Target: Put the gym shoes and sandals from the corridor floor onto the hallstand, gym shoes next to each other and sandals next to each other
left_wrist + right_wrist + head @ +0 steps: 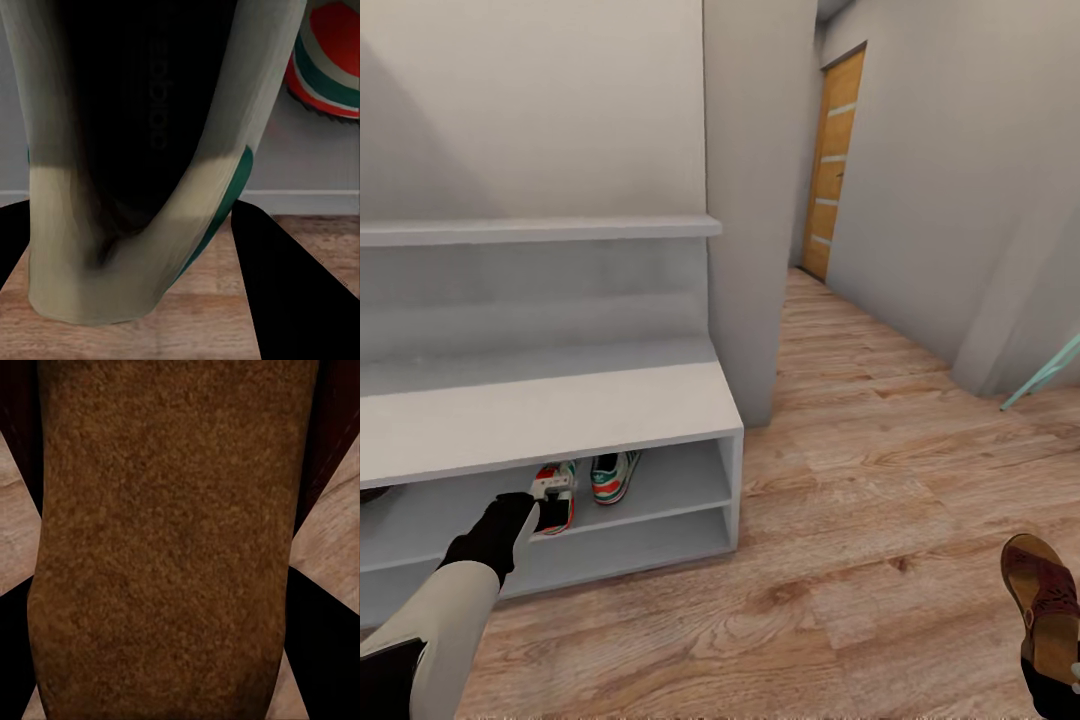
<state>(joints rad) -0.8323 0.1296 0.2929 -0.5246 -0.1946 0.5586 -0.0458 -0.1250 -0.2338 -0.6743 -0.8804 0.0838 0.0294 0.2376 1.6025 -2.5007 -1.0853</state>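
Left claw (538,512) grips a gym shoe (554,496) at the rack's (732,470) upper shelf, second shoe (614,476) at its 3 o'clock. Right claw (1050,668) holds a sandal (1045,600). Next: release beside its mate.

We see the sandal (1048,600) cut off by the head view's right edge, hiding the right gripper's (1050,690) fingers. The bench (540,420) runs off left, and its top hides the sneakers' (615,475) toes.
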